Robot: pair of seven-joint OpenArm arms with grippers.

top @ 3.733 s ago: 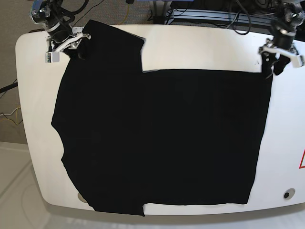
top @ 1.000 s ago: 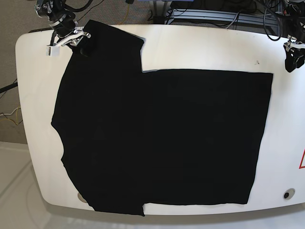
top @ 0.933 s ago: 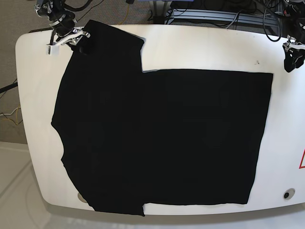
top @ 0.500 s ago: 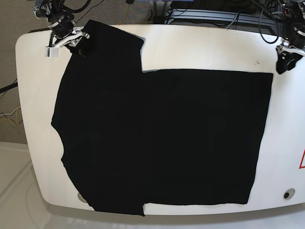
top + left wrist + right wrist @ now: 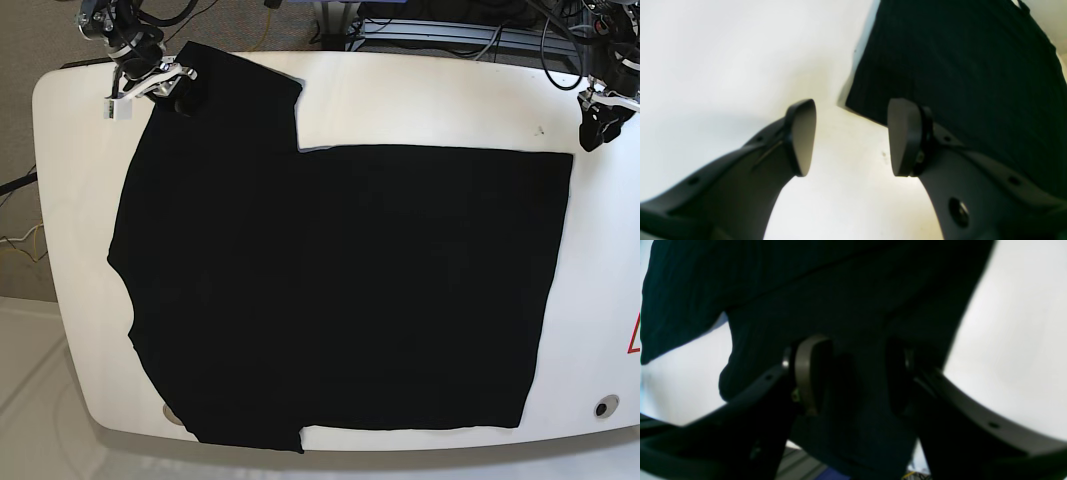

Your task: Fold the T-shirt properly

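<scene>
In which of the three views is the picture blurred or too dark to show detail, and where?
Left wrist view: the pincer fingers are soft, out of focus, the white table glares. Right wrist view: the T-shirt is nearly all black, its folds barely readable, and the right pincer merges into it. Base view: sharp, evenly lit, but the shirt shows no texture.

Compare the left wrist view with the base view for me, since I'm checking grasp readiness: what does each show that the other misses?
Only the left wrist view shows the left gripper open and empty, its jaws bracketing bare white table just short of a corner of the plain black cloth T-shirt.

Only the base view shows the whole T-shirt spread flat, and the right gripper at the far sleeve.

Both show the black shirt's hem corner lying on the table.
</scene>
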